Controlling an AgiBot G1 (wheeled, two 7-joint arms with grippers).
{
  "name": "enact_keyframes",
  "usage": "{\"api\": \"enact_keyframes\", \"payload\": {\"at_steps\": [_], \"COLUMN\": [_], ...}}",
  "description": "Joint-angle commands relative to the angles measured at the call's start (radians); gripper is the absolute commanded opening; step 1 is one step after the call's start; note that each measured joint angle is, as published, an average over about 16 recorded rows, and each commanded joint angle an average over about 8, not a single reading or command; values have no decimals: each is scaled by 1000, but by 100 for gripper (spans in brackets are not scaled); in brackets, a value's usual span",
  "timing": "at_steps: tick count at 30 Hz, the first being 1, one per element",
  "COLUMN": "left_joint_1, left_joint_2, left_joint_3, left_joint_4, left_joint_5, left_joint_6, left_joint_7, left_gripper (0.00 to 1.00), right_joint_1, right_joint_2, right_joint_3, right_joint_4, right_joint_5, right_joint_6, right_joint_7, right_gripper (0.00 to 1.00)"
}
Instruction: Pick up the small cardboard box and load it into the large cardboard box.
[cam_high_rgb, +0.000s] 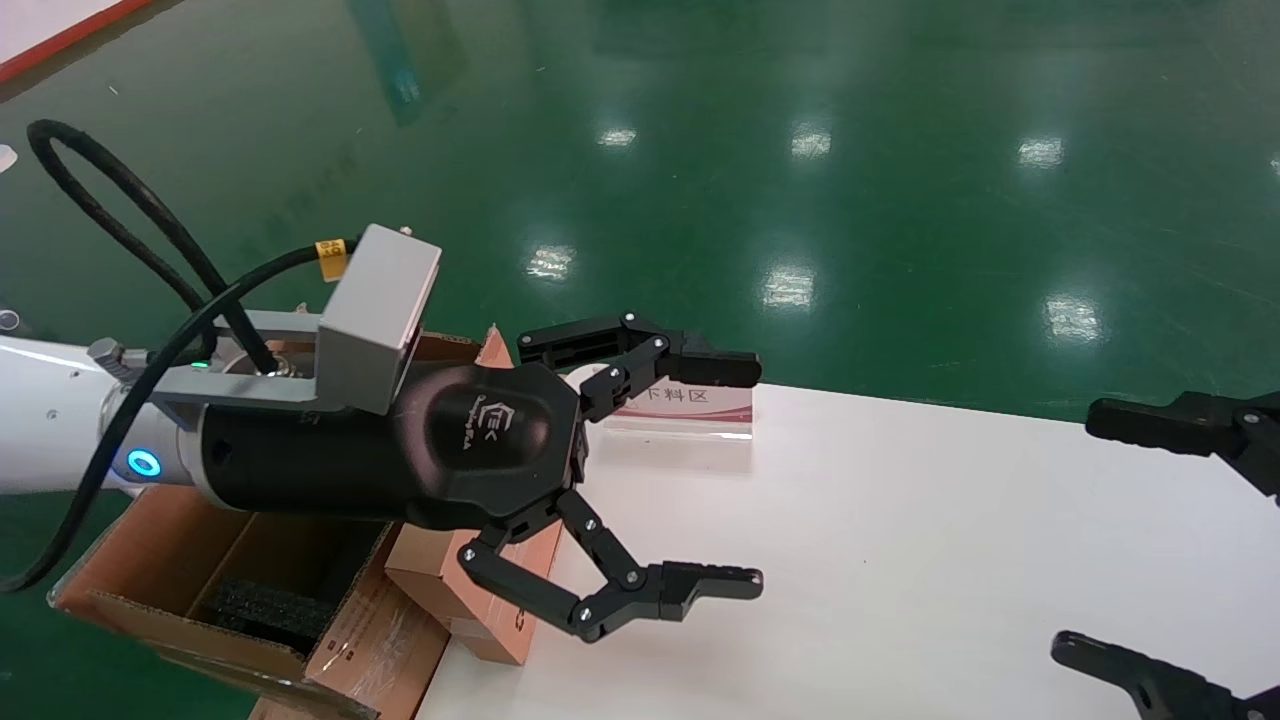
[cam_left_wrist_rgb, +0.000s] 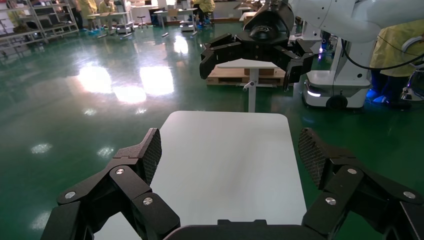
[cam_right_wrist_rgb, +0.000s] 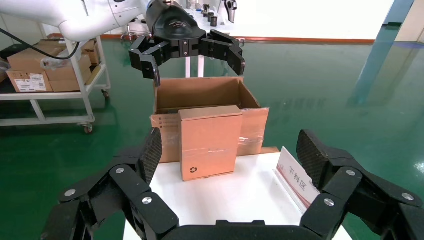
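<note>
The small cardboard box (cam_right_wrist_rgb: 207, 142) stands upright at the left end of the white table (cam_right_wrist_rgb: 235, 200), against the taped flap of the large cardboard box (cam_right_wrist_rgb: 200, 92). In the head view the small box (cam_high_rgb: 440, 580) shows partly under my left gripper (cam_high_rgb: 742, 475). That gripper hangs open and empty above it, pointing over the table. The large box (cam_high_rgb: 130, 560) sits off the table's left end with black foam (cam_high_rgb: 260, 605) inside. My right gripper (cam_high_rgb: 1085, 535) is open and empty over the table's right end, facing the small box from well away (cam_right_wrist_rgb: 230, 150).
A white sign with a red stripe (cam_high_rgb: 690, 405) stands near the table's far edge, and it also shows in the right wrist view (cam_right_wrist_rgb: 297, 180). Green floor surrounds the table. A cart with cartons (cam_right_wrist_rgb: 45, 70) stands beyond the large box.
</note>
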Motion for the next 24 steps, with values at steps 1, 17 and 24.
{"api": "enact_keyframes", "payload": {"at_steps": [1, 17, 24], "left_joint_1": [0, -16, -97], "left_joint_2": [0, -14, -37], "left_joint_3": [0, 22, 95], "left_joint_4": [0, -10, -35], "left_joint_5": [0, 54, 225], "left_joint_6": [0, -20, -42], "left_joint_7": [0, -35, -150], "left_gripper": [100, 100, 100], "right_joint_1": [0, 0, 1], "right_joint_2": [0, 0, 0], "right_joint_3": [0, -1, -1], "right_joint_4": [0, -1, -1], "right_joint_5": [0, 0, 1], "right_joint_6": [0, 0, 0], "right_joint_7": [0, 0, -1], "right_gripper": [100, 100, 100]}}
